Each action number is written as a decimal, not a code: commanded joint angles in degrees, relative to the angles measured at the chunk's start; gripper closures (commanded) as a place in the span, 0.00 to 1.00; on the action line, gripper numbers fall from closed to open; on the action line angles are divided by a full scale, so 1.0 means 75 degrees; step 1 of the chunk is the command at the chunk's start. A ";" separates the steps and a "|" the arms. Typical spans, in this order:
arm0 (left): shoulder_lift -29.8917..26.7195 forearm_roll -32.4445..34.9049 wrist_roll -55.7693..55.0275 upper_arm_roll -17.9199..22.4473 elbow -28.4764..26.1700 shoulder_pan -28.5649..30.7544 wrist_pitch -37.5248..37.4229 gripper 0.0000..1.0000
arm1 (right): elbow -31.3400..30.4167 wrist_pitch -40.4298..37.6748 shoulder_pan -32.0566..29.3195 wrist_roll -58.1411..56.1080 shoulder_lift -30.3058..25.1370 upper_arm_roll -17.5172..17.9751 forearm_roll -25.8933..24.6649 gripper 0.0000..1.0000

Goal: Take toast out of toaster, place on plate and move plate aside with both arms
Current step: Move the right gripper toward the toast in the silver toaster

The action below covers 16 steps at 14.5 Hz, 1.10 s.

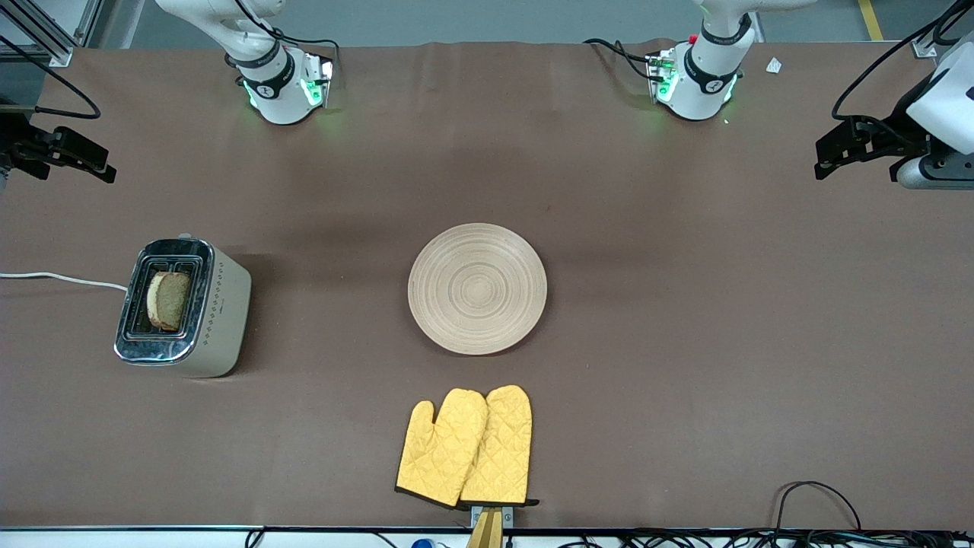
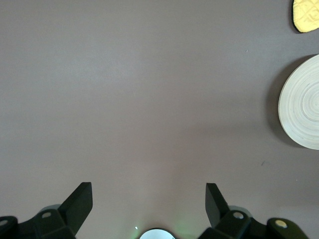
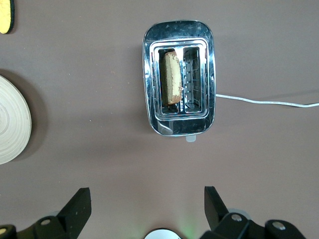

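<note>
Toast upright in one slot of toaster, toward the right arm's end. Plate mid-table, bare cloth all round; yellow oven mitts nearer the front camera, by the table edge. Right gripper over bare cloth beside toaster, left gripper over bare cloth well apart from plate: fingers spread wide, holding nothing.

Count on the table: one plate, bare. One toaster with two slots, one of them occupied. One slice of toast. Two yellow oven mitts, overlapping as a pair. One white power cord. Two robot arms, each with one gripper: left gripper and right gripper, both spread wide.
</note>
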 commanded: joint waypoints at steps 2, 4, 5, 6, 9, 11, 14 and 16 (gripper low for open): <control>0.0077 -0.0069 -0.0001 -0.0009 0.0231 -0.0007 -0.0191 0.00 | -0.0214 0.0035 -0.0127 -0.0070 -0.0202 0.0086 -0.0055 0.00; 0.0077 -0.0081 0.0011 -0.0009 0.0231 0.0004 -0.0191 0.00 | -0.0214 0.0035 -0.0127 -0.0070 -0.0202 0.0086 -0.0055 0.00; 0.0077 -0.0116 0.0011 -0.0009 0.0231 0.0016 -0.0191 0.00 | -0.0237 0.0069 -0.0127 -0.0070 -0.0190 0.0086 -0.0044 0.00; 0.0077 -0.0140 0.0011 -0.0009 0.0231 0.0028 -0.0202 0.00 | -0.0307 0.0116 -0.0138 -0.0081 -0.0190 0.0086 -0.0032 0.00; 0.0077 -0.0128 0.0000 -0.0009 0.0243 0.0028 -0.0202 0.00 | -0.1056 0.0852 -0.0138 -0.0070 -0.0202 0.0075 -0.0032 0.00; 0.0077 -0.0105 0.0011 -0.0009 0.0243 -0.0007 -0.0249 0.00 | -0.1175 0.0925 -0.0173 -0.0081 0.0031 0.0063 -0.0032 0.00; 0.0077 -0.0116 0.0023 -0.0009 0.0243 0.0039 -0.0331 0.00 | -0.1198 0.1427 -0.0243 -0.0081 0.0453 0.0063 -0.0032 0.00; 0.0077 -0.0140 0.0035 -0.0009 0.0231 0.0051 -0.0343 0.00 | -0.1548 0.2105 -0.0302 -0.0093 0.0583 0.0063 -0.0032 0.00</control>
